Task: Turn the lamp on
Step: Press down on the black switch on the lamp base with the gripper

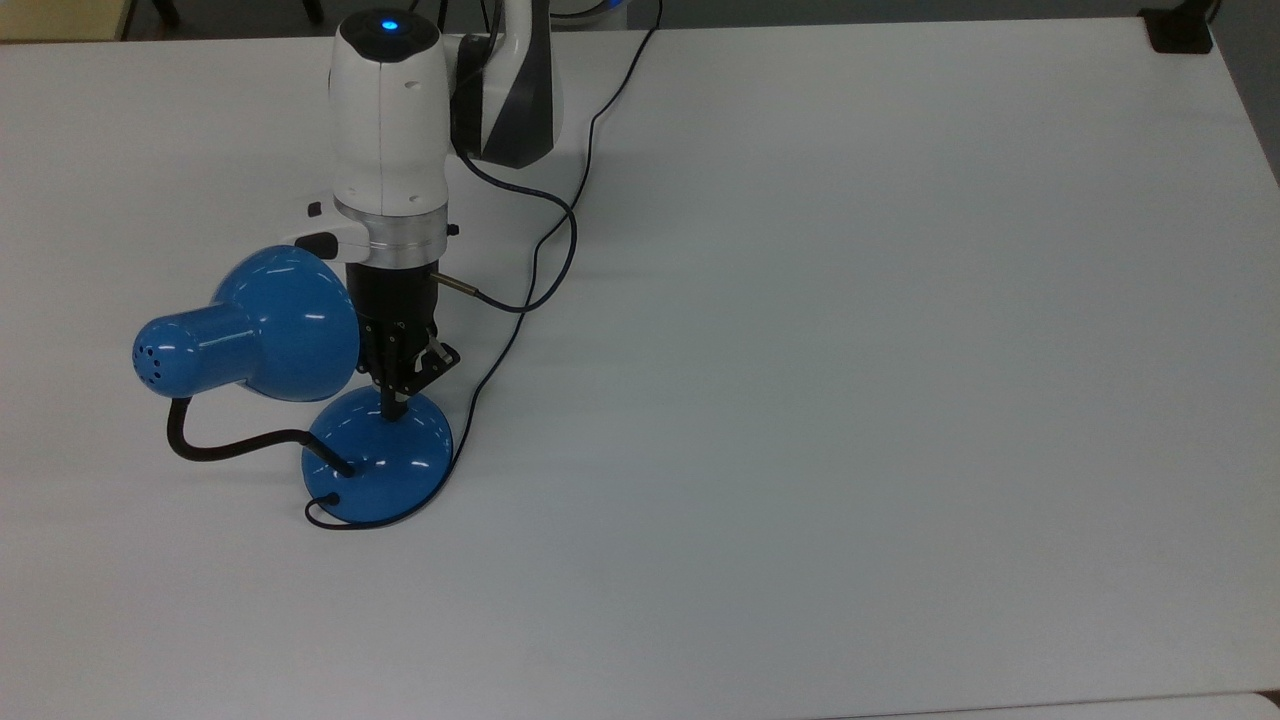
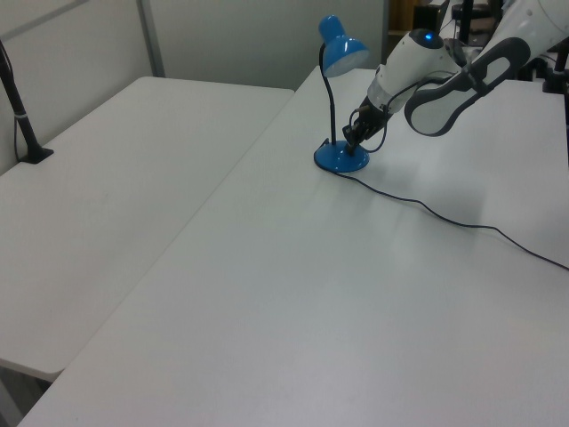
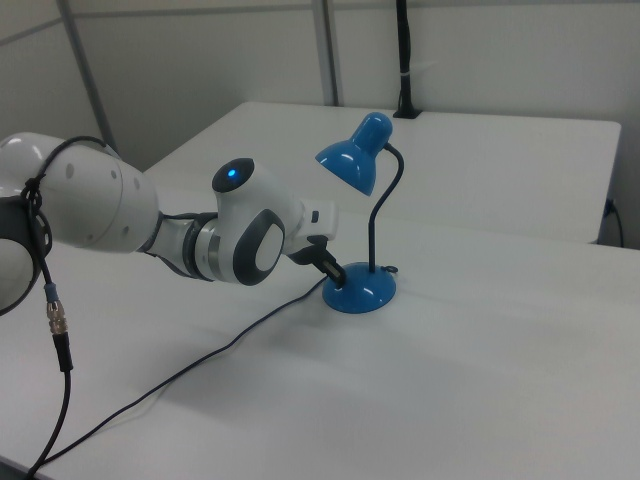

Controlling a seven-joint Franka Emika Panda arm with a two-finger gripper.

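The lamp stands at the top view's left: a glossy blue bell shade point(image 1: 270, 325) on a black gooseneck point(image 1: 215, 445), over a round domed blue base point(image 1: 385, 465). My gripper point(image 1: 390, 405) points down with its fingers shut and empty. Their tip rests on the far part of the base dome, covering the spot where the small black switch sits. In the left view the gripper point(image 2: 353, 144) meets the base point(image 2: 340, 160) from the right. In the right view the gripper point(image 3: 335, 272) touches the base point(image 3: 362, 292) from the left, under the shade point(image 3: 352, 155).
A thin black cord point(image 1: 500, 360) runs from the base past the arm to the table's far edge. A black clamp point(image 1: 1178, 30) sits at the top view's upper right corner. A second white table point(image 2: 116, 178) adjoins in the left view.
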